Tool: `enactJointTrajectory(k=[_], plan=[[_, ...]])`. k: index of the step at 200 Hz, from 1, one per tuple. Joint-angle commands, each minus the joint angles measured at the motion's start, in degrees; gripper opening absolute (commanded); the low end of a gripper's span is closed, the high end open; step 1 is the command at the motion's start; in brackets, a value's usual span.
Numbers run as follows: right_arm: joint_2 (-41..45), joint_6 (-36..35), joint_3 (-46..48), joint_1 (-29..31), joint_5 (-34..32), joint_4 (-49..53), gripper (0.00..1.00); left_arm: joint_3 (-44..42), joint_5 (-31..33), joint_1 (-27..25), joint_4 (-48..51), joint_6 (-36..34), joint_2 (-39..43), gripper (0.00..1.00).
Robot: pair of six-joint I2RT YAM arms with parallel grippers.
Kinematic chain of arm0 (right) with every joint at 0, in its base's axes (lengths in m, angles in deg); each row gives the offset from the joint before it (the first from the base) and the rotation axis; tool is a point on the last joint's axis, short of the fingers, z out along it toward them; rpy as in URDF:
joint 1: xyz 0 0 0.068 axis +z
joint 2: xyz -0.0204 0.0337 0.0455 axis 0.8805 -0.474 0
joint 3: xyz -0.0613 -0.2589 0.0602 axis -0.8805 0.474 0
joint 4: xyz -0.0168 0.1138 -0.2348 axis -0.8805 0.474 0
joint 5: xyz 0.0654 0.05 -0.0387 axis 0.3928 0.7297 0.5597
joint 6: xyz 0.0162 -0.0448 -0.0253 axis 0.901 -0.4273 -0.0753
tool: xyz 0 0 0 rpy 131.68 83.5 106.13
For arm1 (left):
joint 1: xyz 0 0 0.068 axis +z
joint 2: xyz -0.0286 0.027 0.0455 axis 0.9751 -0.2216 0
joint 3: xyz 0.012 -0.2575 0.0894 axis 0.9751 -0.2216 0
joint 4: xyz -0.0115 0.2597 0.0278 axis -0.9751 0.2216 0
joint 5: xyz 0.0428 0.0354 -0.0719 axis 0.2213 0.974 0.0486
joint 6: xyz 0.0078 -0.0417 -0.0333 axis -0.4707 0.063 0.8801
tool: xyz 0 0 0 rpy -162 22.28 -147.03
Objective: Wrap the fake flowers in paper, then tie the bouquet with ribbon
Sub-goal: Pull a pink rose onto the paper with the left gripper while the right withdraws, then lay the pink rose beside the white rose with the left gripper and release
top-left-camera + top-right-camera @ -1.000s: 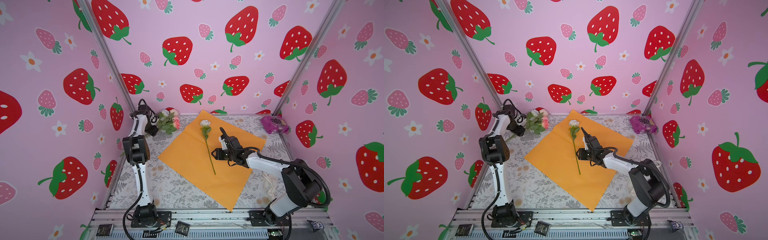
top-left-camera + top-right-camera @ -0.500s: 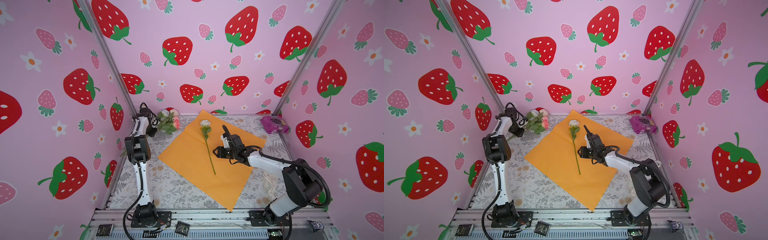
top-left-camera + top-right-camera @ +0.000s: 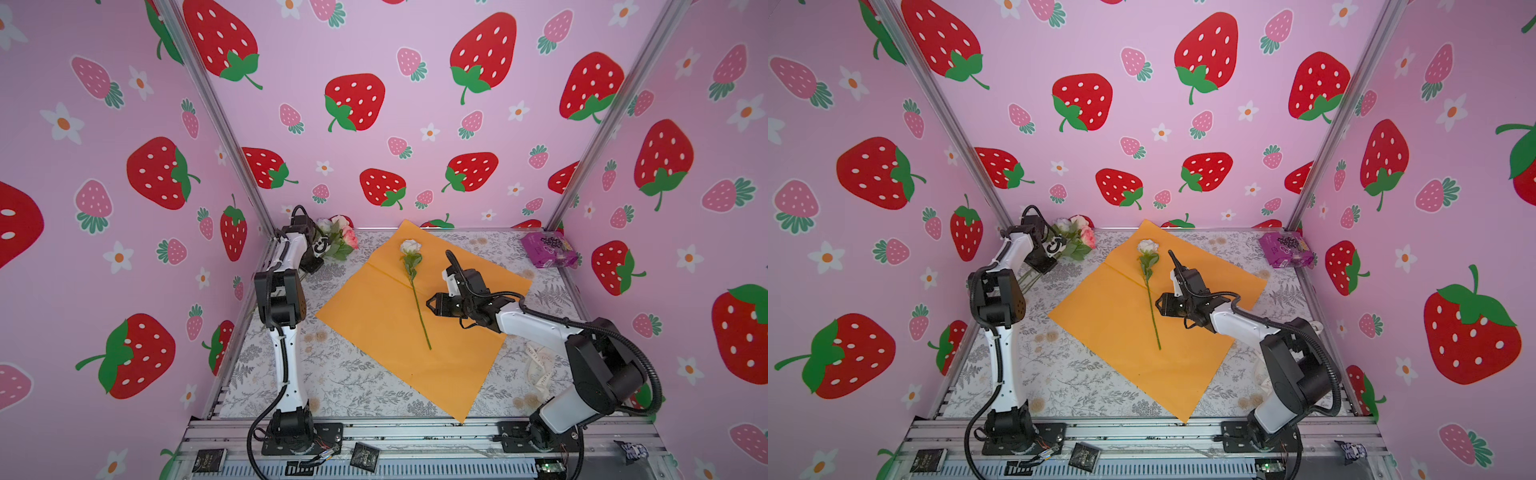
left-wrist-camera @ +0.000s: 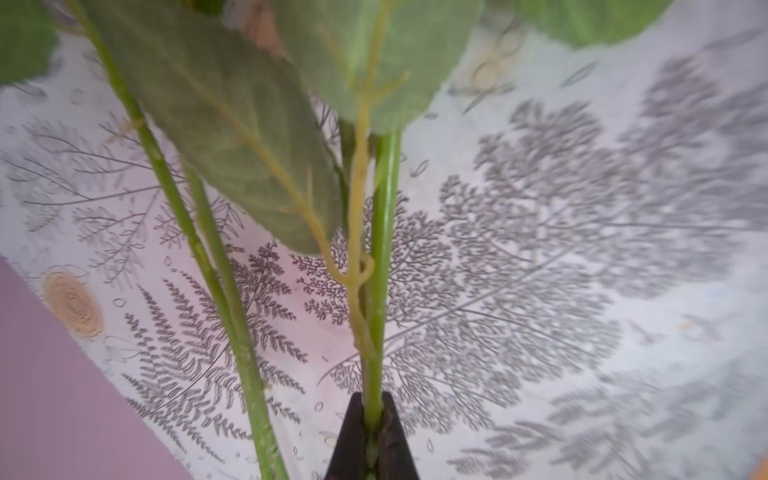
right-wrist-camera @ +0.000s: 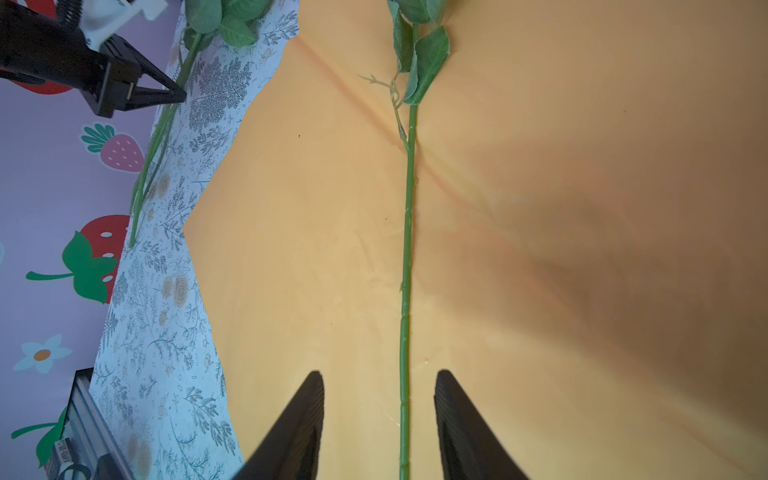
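Note:
An orange wrapping paper lies flat on the table. On it rests one white rose, its stem running toward the front. More roses lie in the back left corner, off the paper. My left gripper is shut on one green stem of that cluster; two other stems run free beside it. My right gripper hovers open above the white rose's stem, one finger on each side, touching nothing.
A purple packet sits in the back right corner. A pale printed ribbon lies on the patterned cloth by the right arm's base. Strawberry walls close three sides; a metal rail runs along the front.
My left gripper has moved in on the corner roses and closed from open onto one stem. The right gripper has shifted only slightly and stays open.

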Motion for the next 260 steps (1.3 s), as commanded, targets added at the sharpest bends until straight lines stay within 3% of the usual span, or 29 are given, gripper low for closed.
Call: enactJointTrajectory(k=[1,54,79,94,117,151,174,199,260], plan=[[3.0,-0.14,1.46,-0.37,0.06,0.99,0.47,0.62,-1.54,-1.56,5.38,3.71,5.7,0.0],[7.73,-0.14,4.02,-0.34,-0.67,0.54,0.47,2.09,-7.69,-5.27,19.83,16.96,10.12,0.0],[10.25,-0.14,4.61,-0.42,-1.05,0.9,0.47,0.48,-16.94,-5.72,22.65,23.95,14.43,0.0],[12.67,-0.46,5.3,-0.58,-3.37,1.6,0.47,-2.27,-21.03,-6.09,19.92,30.06,18.21,0.0],[16.5,-0.11,7.63,-2.52,-6.02,2.04,0.48,-7.24,-34.91,-6.99,14.71,40.63,23.2,0.0],[21.8,-0.04,10.61,-6.92,-6.05,2.8,0.48,-21.34,-48.57,-14.05,-5.68,63.45,27.97,0.0],[23.18,-0.38,10.84,-8.16,-5.53,3.87,0.48,-23.66,-47.98,-20.65,-15.59,72.22,26.03,0.0],[24.11,-0.32,11.1,-8.26,-5.51,4.79,0.48,-15.85,-45.83,-27.44,-15.71,74.26,18.71,0.0],[25.42,0.57,13.25,-8.34,-5.87,4.53,0.48,-6.78,-33.9,-34.79,-18.88,83.96,4.81,0.0]])
